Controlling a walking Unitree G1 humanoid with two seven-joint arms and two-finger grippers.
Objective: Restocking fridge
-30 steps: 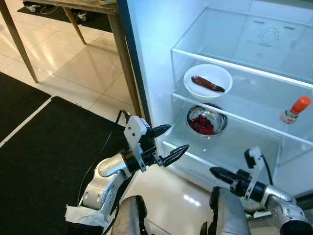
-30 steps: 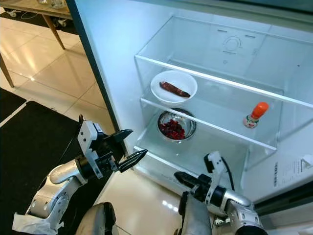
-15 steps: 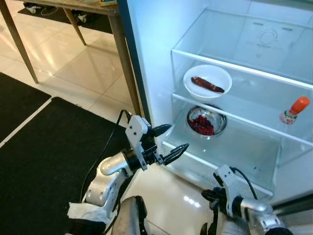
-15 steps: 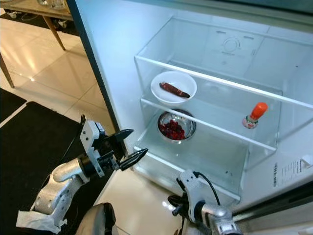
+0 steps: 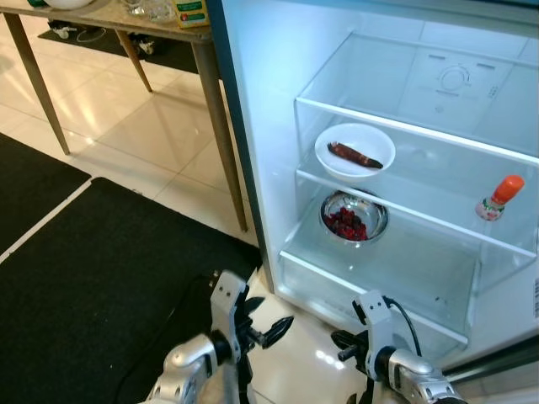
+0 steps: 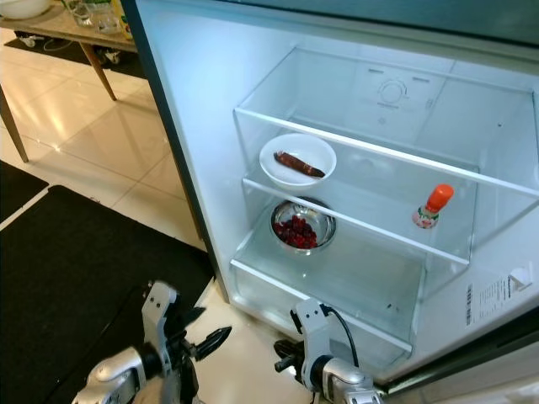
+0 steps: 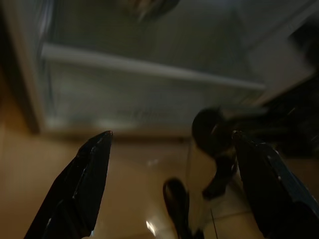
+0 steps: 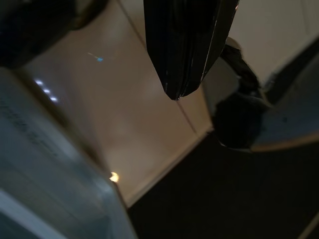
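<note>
1. The fridge (image 5: 253, 126) stands open ahead, and what it holds lies apart on its glass shelves. On the middle shelf a white bowl (image 5: 357, 150) carries a dark sausage (image 5: 354, 155). The sausage's long axis runs across the bowl, one end towards the fridge's left wall and the other slanting right and forward.
2. Under it, on the lower shelf, a steel bowl (image 5: 354, 215) holds red bits. A bottle with an orange cap (image 5: 497, 196) stands upright at the right end of the middle shelf.
3. The left gripper (image 5: 263, 320) is low over the tiled floor (image 5: 143, 126) before the fridge, fingers spread and empty.
4. The right gripper (image 5: 344, 347) is low beside it, fingers pressed together, carrying nothing.
5. By my reading, nothing is in hand, so this looks like a gap between items. The next move calls for fetching another, perhaps from the table (image 5: 126, 17) on the left.
</note>
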